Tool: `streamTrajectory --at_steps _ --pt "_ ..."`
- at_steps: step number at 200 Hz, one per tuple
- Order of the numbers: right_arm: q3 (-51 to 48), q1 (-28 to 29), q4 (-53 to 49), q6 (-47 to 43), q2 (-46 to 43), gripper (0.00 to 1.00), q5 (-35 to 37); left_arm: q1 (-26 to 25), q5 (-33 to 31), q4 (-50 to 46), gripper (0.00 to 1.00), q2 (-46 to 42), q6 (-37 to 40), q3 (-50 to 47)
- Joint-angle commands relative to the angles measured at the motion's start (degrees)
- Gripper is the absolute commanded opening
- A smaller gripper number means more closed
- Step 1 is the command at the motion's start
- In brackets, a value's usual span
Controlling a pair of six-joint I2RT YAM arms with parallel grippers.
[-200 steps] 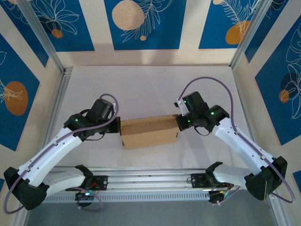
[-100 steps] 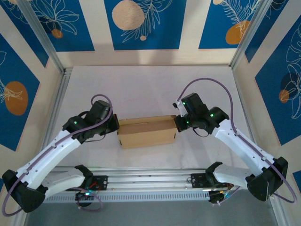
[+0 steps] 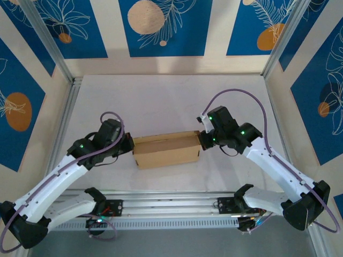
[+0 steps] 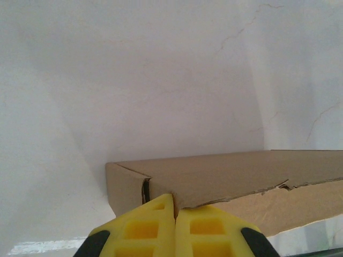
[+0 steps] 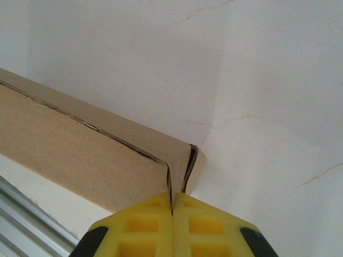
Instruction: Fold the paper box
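Jaws pressed together on left gripper (image 4: 174, 206) and right gripper (image 5: 171, 201), tips against opposite ends of box (image 3: 167, 150). Mostly folded; end seams likely left to tuck.

The shallow corrugated-cardboard paper box (image 3: 167, 151) is plain brown. The left gripper (image 4: 174, 203) and right gripper (image 5: 172, 203) have yellow moulded fingers (image 4: 142, 230) with black patches. The flat table (image 3: 161, 101) is off-white. The wall panels (image 3: 187, 37) are blue, with white leaf outlines and orange discs.

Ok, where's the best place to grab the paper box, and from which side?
Probably the left end wall's top edge, coming from the left: the paper box lies lengthwise across the table, and that thin upright wall suits a two-finger pinch.
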Motion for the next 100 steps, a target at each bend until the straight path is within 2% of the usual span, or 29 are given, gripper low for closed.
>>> streamTrajectory --at_steps 1,40,100 --pt "-1.46 -0.27 -1.65 0.26 -1.02 0.00 2.05 0.27 -3.61 -5.24 0.00 -0.71 -0.26 -3.79" --pt "-3.04 -0.27 -0.49 0.37 -1.63 0.00 2.36 0.27 -4.67 -4.79 0.00 -2.78 -0.26 -6.26" --pt "-6.12 -0.37 3.25 -0.89 -3.35 0.00 3.01 0.28 -5.30 -5.46 0.00 -5.15 4.26 -6.55"
